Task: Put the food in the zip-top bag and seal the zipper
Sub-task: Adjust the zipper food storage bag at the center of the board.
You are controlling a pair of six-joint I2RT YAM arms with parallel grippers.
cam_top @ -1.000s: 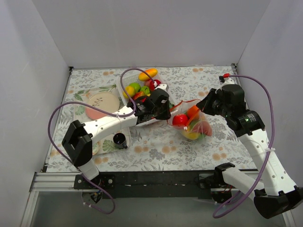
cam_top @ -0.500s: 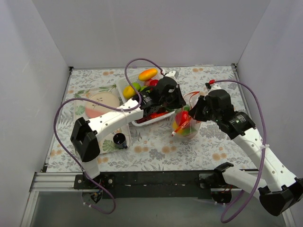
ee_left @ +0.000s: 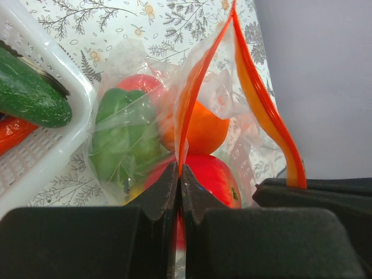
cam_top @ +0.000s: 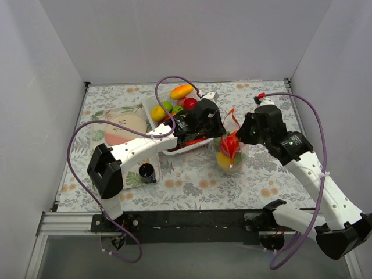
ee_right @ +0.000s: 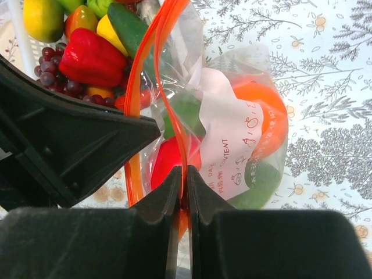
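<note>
Floral-print desk (cam_top: 192,180) carries the clear crinkly zip-top bag (cam_top: 231,154), standing upright with glossy red, orange and green toy food (ee_left: 200,131) inside. Its orange-red zipper strip (ee_left: 264,104) gapes; my left tool (ee_left: 179,172) pinches 1 lip, my right tool (ee_right: 185,175) the other. White slotted tray (ee_left: 55,145) sits just beside, holding more toys.
</note>
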